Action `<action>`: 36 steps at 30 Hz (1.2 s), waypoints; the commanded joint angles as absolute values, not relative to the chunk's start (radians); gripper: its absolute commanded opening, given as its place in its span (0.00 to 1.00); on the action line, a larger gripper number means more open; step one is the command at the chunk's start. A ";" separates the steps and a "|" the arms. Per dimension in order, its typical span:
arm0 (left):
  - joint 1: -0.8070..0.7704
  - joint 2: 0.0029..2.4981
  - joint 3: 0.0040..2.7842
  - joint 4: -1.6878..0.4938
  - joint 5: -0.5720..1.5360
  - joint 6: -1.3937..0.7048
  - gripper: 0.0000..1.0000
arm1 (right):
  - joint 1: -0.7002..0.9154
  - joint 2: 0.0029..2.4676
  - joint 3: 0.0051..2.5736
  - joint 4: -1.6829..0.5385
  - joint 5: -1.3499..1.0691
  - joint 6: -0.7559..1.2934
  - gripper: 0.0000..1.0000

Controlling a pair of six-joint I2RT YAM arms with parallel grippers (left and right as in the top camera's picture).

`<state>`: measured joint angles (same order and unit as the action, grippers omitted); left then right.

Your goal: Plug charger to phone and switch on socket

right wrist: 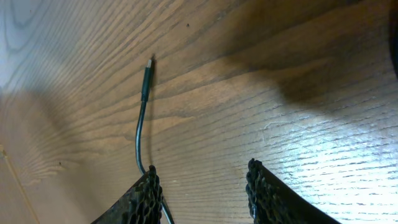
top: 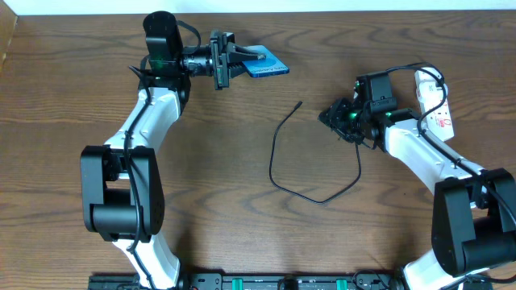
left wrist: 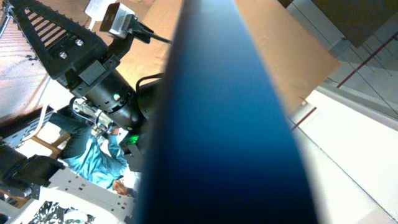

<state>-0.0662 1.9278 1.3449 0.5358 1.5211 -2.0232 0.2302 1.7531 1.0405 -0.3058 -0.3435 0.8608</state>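
Dark brown wood-grain tabletop (top: 242, 242) fills the overhead view, with a pale band along its far edge. At the upper left, the left gripper (top: 240, 60) is clamped on one end of a slim rectangular phone with a bright blue screen (top: 270, 64), holding it off to the side of its arm. A long thin black cable (top: 278, 173) loops across the middle, and its small plug tip (top: 300, 103) lies free on the wood. The right gripper (top: 332, 114) is near that tip but apart from it. A white elongated power strip with red markings (top: 435, 109) lies behind the right arm.

From the left wrist, the phone (left wrist: 230, 124) is a blurred dark-blue slab across the frame. Tan panels and pale surfaces tilt behind it.

From the right wrist, the right gripper (right wrist: 204, 174) has its ribbed fingers (right wrist: 146, 199) spread with only bare wood between them. The cable (right wrist: 140, 130) runs from beside one finger up to the plug tip (right wrist: 148, 65).

I judge that fetching the plug is the step in hand. Next, the spread jaws should reach forward and close just behind the tip, squarely enough to meet the phone's port. The strip's switch comes later.
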 commanded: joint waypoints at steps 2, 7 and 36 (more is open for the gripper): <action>-0.063 1.881 1.355 0.490 1.537 -2.088 0.07 | 0.222 1.743 1.046 -0.307 -0.339 0.847 0.44; -0.063 1.881 1.355 0.367 1.497 -2.088 0.07 | 0.222 1.743 1.046 -0.307 -0.339 0.847 0.44; -0.065 1.890 1.314 0.337 1.572 -0.946 0.07 | 0.216 1.743 1.111 -0.364 -0.477 0.444 0.35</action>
